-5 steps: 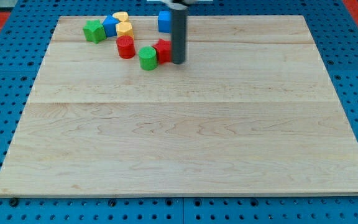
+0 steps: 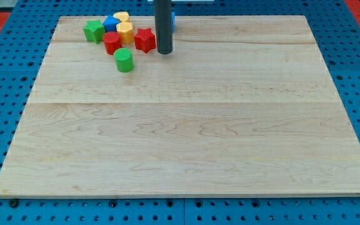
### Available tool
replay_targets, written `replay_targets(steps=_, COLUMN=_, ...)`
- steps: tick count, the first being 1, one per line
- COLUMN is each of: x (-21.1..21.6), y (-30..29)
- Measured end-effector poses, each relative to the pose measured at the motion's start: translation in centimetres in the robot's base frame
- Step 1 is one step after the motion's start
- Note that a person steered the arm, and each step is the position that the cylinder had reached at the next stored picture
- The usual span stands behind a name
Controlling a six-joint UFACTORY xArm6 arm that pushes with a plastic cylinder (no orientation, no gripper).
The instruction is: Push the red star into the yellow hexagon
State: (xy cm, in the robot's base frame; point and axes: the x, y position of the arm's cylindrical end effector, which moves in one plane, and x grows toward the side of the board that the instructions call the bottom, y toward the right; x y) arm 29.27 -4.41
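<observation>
The red star [image 2: 145, 39] lies near the view's top left on the wooden board [image 2: 186, 125]. Its left side touches or nearly touches the yellow hexagon [image 2: 125, 30]. My tip [image 2: 164, 51] stands just right of the red star, touching or almost touching it. A red cylinder [image 2: 111, 43] sits just left of and below the hexagon. The rod hides most of a blue block [image 2: 172, 19] behind it.
A green cylinder [image 2: 124, 60] lies below the cluster. A green star-like block [image 2: 94, 30], a blue block [image 2: 110, 24] and a second yellow block [image 2: 121, 17] crowd the top left corner.
My tip moved left and up, pushing the red star up-left against the yellow hexagon. The red cylinder and the green cylinder were shoved left.
</observation>
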Motion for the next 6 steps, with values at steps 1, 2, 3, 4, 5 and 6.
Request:
replay_targets(steps=1, x=-1.1, y=-5.6)
replay_targets(steps=2, x=-1.7, y=-9.6)
replay_targets(steps=3, x=0.5, y=-7.4)
replay_targets(steps=4, x=2.9, y=-2.9)
replay_targets(steps=5, x=5.4, y=-4.4)
replay_targets(steps=6, x=5.3, y=-8.9)
